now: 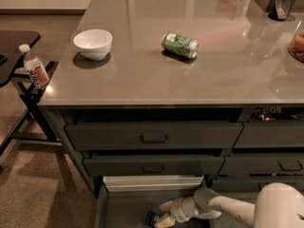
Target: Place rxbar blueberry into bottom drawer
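The bottom drawer (152, 183) is pulled out below the two handled drawers, and its white back rim shows. My gripper (164, 213) is low inside it, with the white arm reaching in from the lower right. The rxbar blueberry (153, 219) shows as a small dark shape at the gripper's tip, close to the drawer floor. It is not held but lying there.
A green drink can (179, 45) lies on its side on the grey counter (142, 75), with a white bowl (93, 43) to its left. A water bottle (34, 67) stands on a dark stand left of the counter. The two upper drawers (153, 137) are closed.
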